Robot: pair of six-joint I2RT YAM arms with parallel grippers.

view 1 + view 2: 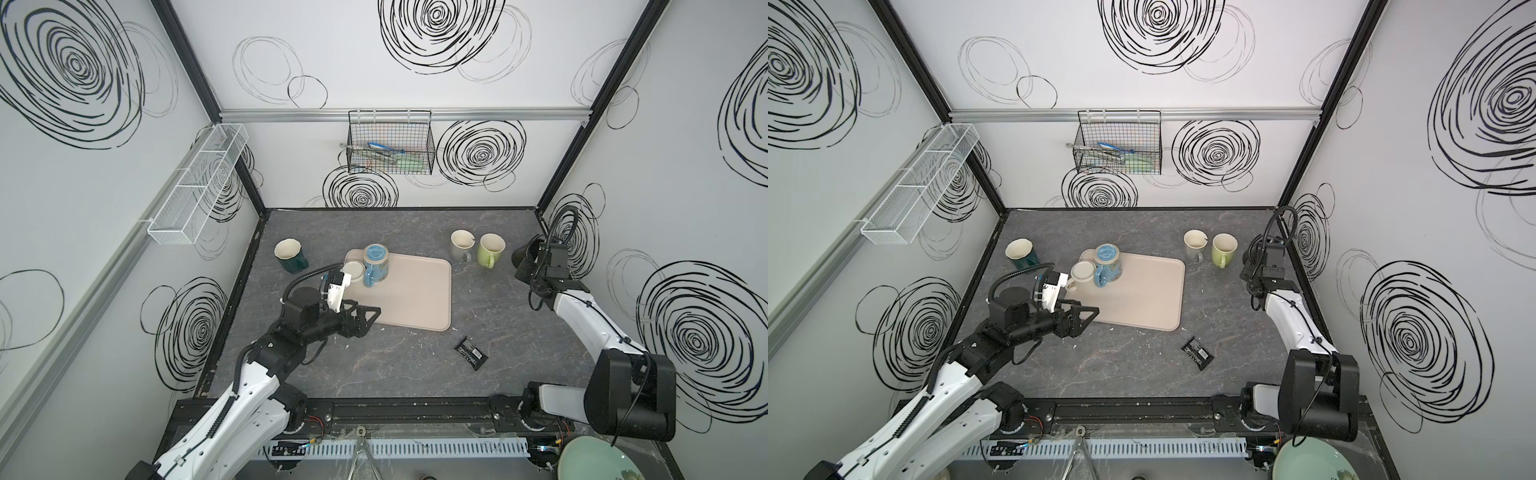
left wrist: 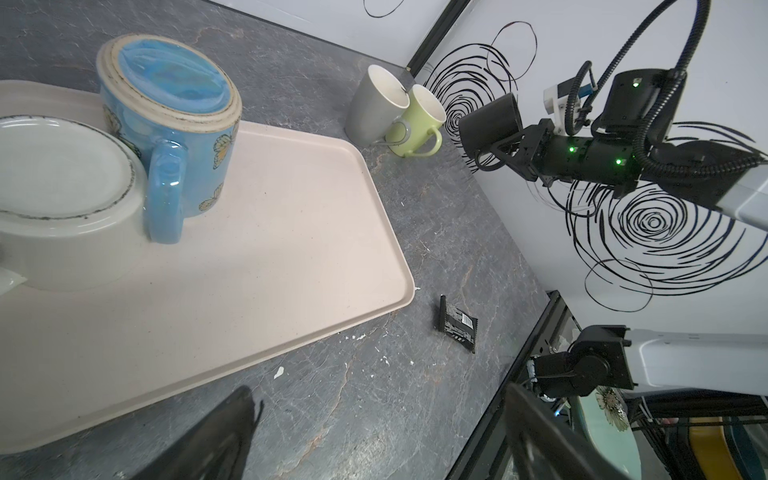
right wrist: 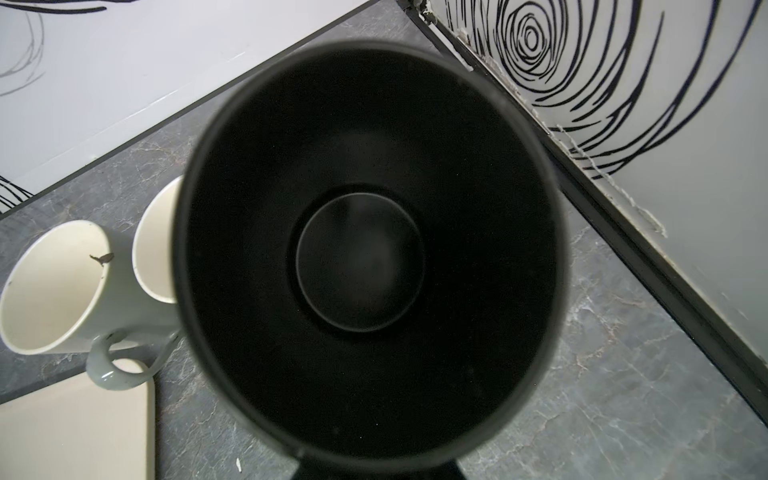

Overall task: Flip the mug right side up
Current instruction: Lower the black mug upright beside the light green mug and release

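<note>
Black mug (image 2: 490, 124), rigid, likely weighty and breakable, hangs tipped sideways in the air near the green mug (image 2: 417, 120); right gripper (image 2: 510, 147) pinches it, seemingly at the handle, the surest hold; left gripper (image 1: 365, 320) is spread wide above the tray (image 1: 415, 299).

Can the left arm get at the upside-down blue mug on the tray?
Probably yes: the left pincer is open, and bare tray lies between it and the blue mug; only the beige mug crowds one side.
</note>
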